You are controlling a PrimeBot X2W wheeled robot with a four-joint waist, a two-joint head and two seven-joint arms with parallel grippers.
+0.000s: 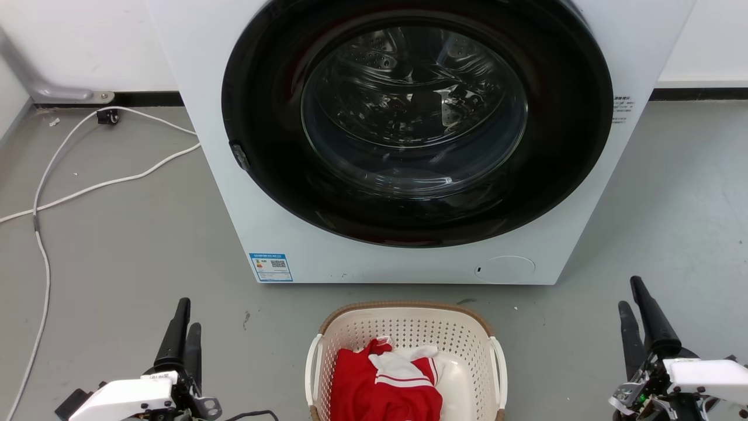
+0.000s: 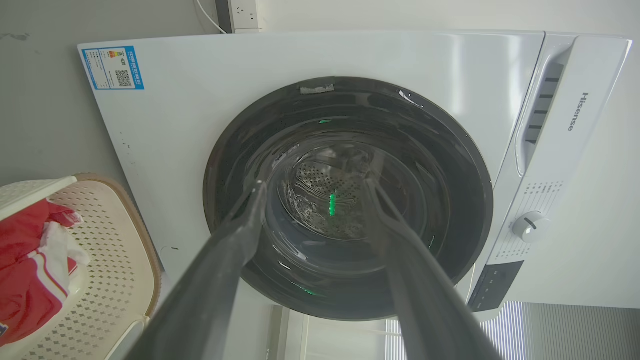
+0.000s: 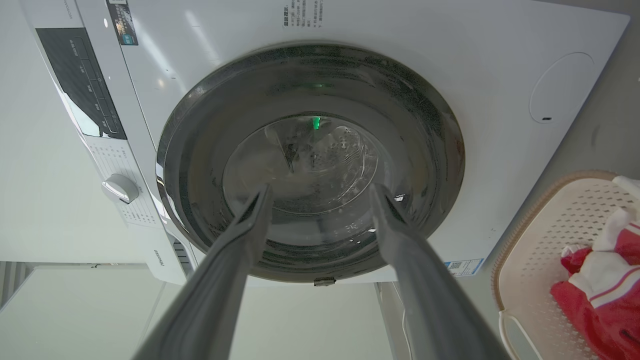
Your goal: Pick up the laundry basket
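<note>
Against the far wall, a white washer [image 1: 374, 263], round glass door [image 1: 415, 117] shut, by far the biggest thing around. Below it, grey floor [image 1: 117, 263]. Just before the washer's base, midway between the two arms: the laundry basket [image 1: 403, 307], cream, perforated, brown-rimmed, upright on the floor. Inside, heaped toward the near side, a red-and-white garment [image 1: 380, 392]. At lower left, the left end effector [image 1: 189, 314], fingers spread, empty; at lower right, the right end effector [image 1: 630, 292], likewise spread and empty. Both well apart from the basket, pointing toward the washer. On the basket's sides, two white loops: left handle [image 1: 311, 362], right handle [image 1: 500, 368]. Slightest of all, a white cable [image 1: 52, 175] trailing over the floor at far left, away from the work.

Step in hand, by the look of it: the reach, nothing gripped yet. Probably best done two-armed. Bring each end effector inward and down to its own side, line up on the loop, pinch it squarely, close both together. Lift evenly, rim kept level, no tipping of the load. Mind the washer front close behind: up and slightly back, not forward.
</note>
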